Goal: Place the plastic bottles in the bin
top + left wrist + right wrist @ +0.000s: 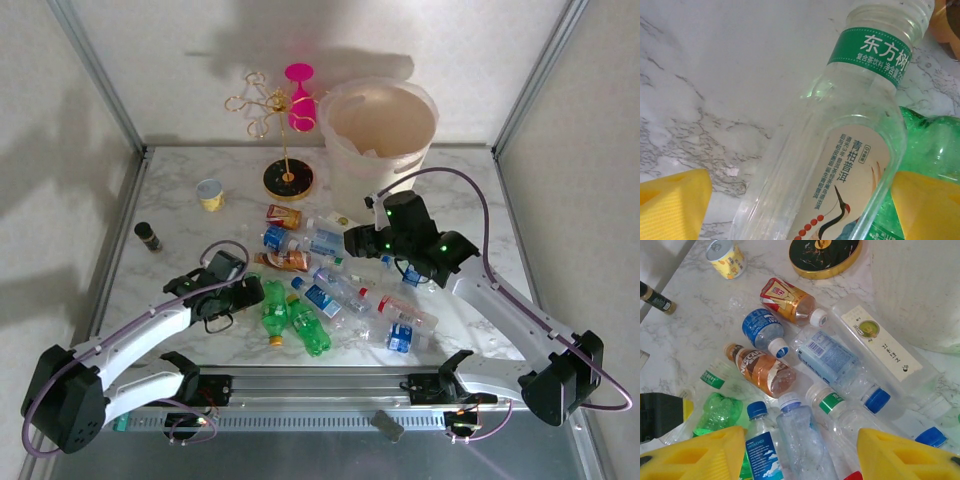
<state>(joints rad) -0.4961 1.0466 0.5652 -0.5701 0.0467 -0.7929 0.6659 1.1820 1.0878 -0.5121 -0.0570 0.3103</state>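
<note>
No plastic bottles point(308, 328) seem to be inside the bin point(350, 185). The left tool point(800, 200) is wide around a clear bottle point(840, 150), and the right tool point(800, 450) is wide and empty.

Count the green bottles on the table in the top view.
2 green bottles, lying side by side: one beside the left gripper, the other just right of it. Others may be hidden.
</note>
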